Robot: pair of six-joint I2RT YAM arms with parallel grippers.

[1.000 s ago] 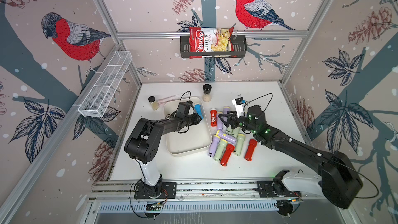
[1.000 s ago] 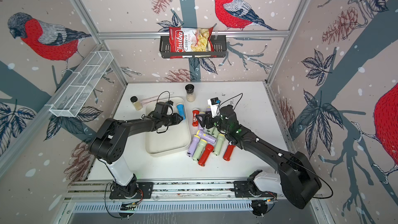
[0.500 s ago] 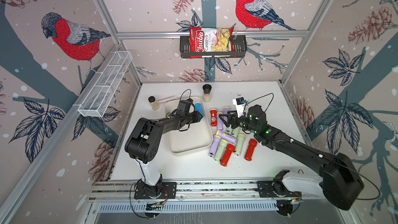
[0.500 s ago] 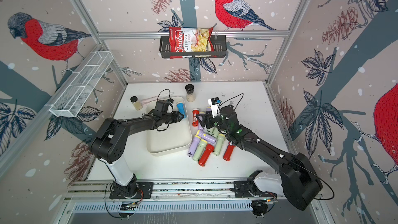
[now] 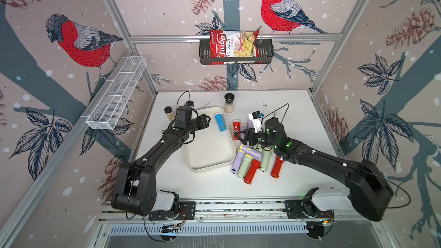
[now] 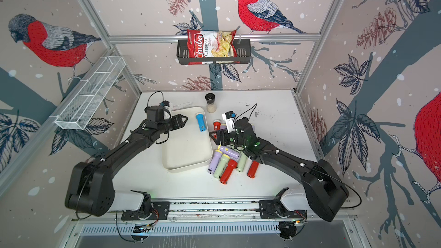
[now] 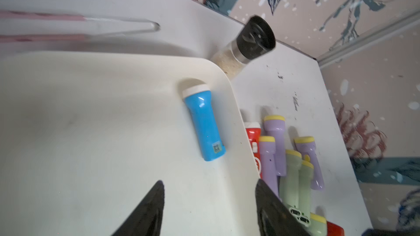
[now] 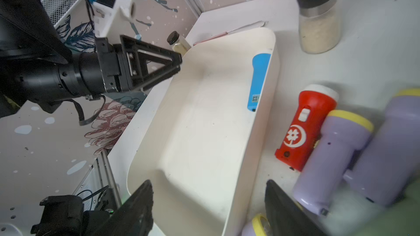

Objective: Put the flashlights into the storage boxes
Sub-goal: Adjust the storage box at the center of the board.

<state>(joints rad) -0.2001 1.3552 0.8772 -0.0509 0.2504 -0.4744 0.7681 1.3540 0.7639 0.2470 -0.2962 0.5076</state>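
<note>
The cream-white storage box (image 5: 210,169) lies mid-table. One blue flashlight (image 5: 219,122) rests inside it along its far right wall, free of any grip, as the left wrist view (image 7: 204,123) also shows. My left gripper (image 5: 207,120) hovers open over the box's far left part, a short way from the blue flashlight, nothing between its fingers. The other flashlights, among them lilac (image 5: 250,151) and red (image 5: 252,171), lie heaped right of the box. My right gripper (image 5: 238,135) stands open and empty above the box's right rim (image 8: 261,132), beside a red flashlight (image 8: 304,128).
A black-capped glass jar (image 5: 229,102) stands just behind the box, a smaller jar (image 5: 169,113) at its far left with pink-handled tongs (image 5: 201,103) nearby. A white wire basket (image 5: 117,96) hangs on the left wall. A black basket with a chips bag (image 5: 235,46) hangs at the back.
My left gripper has opened, let go of the blue flashlight in the box and drawn back to the left. The right arm has barely moved.
</note>
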